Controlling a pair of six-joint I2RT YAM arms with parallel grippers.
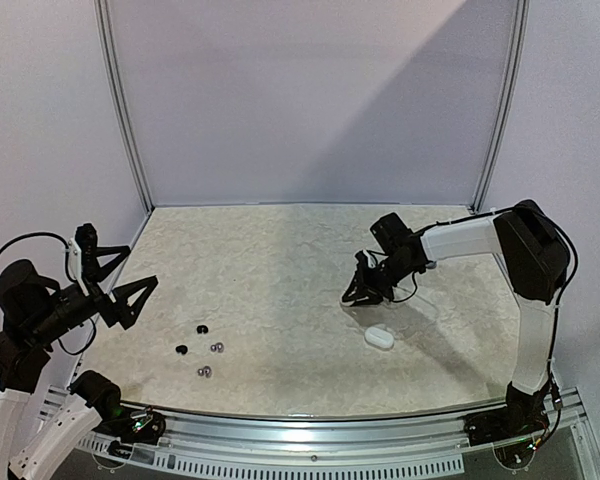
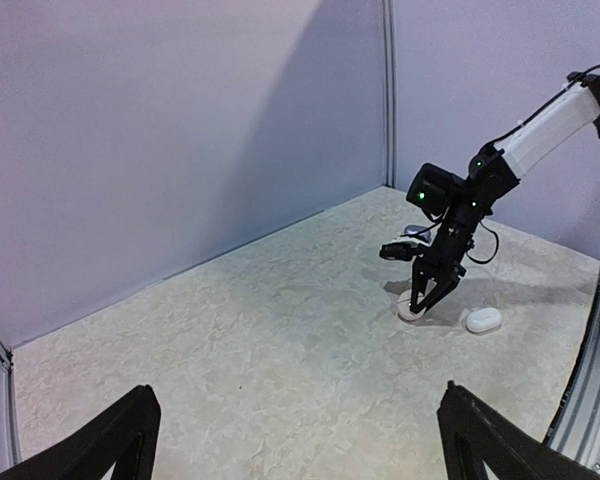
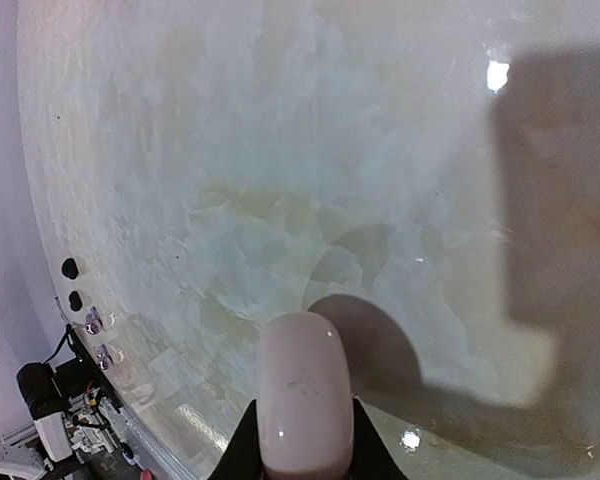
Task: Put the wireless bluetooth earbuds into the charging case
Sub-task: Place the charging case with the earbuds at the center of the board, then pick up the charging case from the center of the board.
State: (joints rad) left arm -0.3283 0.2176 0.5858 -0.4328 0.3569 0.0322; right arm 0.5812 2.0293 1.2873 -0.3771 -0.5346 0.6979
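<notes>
Several tiny earbuds lie near the table's front left: two black ones [image 1: 201, 328] [image 1: 182, 350] and two grey ones [image 1: 218, 347] [image 1: 205, 371]. In the right wrist view they show small at the far left, black [image 3: 69, 268] and grey [image 3: 92, 321]. My right gripper [image 1: 365, 290] is shut on a pale pink, closed charging case [image 3: 302, 395], holding it at the table surface [image 2: 410, 308]. My left gripper [image 1: 130, 280] hangs wide open and empty, up and to the left of the earbuds, with its fingertips [image 2: 120, 440] at the bottom corners of its own view.
A white closed case [image 1: 379, 338] lies on the table just in front and to the right of my right gripper, and it also shows in the left wrist view [image 2: 483, 319]. Grey walls close in the back and sides. A metal rail [image 1: 310, 425] runs along the front edge.
</notes>
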